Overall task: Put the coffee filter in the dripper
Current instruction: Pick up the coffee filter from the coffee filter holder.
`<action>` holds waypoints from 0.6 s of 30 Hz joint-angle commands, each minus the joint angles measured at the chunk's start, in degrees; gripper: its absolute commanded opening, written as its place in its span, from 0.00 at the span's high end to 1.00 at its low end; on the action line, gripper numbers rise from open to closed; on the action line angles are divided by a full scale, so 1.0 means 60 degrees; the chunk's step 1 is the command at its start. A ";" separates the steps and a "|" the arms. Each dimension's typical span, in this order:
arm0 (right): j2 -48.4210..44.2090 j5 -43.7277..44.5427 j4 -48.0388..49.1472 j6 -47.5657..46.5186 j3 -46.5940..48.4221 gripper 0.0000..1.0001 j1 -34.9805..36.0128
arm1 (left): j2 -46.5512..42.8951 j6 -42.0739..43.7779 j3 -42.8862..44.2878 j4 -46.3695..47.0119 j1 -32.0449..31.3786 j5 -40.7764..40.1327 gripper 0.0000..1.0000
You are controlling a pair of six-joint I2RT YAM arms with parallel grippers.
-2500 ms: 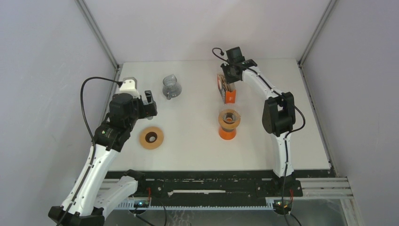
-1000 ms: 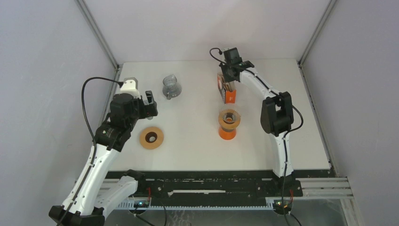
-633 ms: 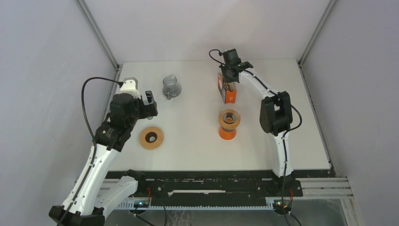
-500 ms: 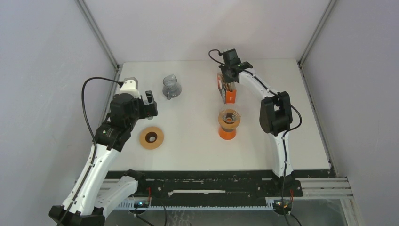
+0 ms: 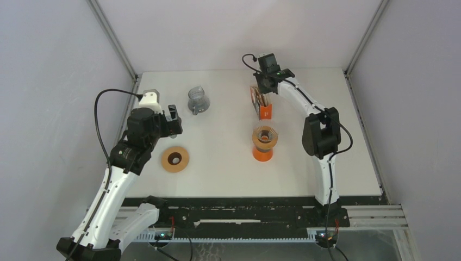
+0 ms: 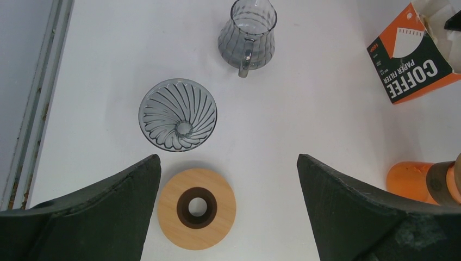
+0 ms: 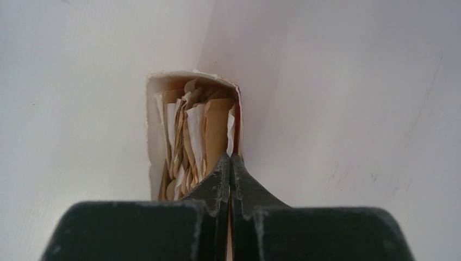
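Right claw (image 7: 229,160): both fingers pressed tight together, tips down at the right-hand lip of the box (image 7: 154,136). Whether a sheet is nipped between them, I can't tell. The filters (image 7: 195,133) are bunched upright inside the box, just left of my tips. All round the box is white table (image 7: 353,81).

Over to the left claw (image 6: 227,160): fingers spread wide, nothing between them, hanging above the table. Under it lies the ring (image 6: 197,209), flat, between the fingers and nearer the left one. Just ahead of that left finger sits the dripper (image 6: 178,122), mouth up, ribs bare, apart from the ring. The jug (image 6: 247,32) stands further ahead. The orange stand (image 6: 413,179) is beside the right finger.
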 commanded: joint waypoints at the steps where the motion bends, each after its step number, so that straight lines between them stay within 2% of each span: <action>1: -0.1011 -0.0235 -0.0014 0.0011 0.0355 1.00 0.0080 | -0.0069 0.0181 -0.0153 0.0422 0.0107 0.0216 0.00; 18: -0.2105 -0.1084 0.0077 0.0269 0.0068 1.00 0.0053 | -0.0133 0.0181 -0.0168 0.0443 0.0100 0.0358 0.00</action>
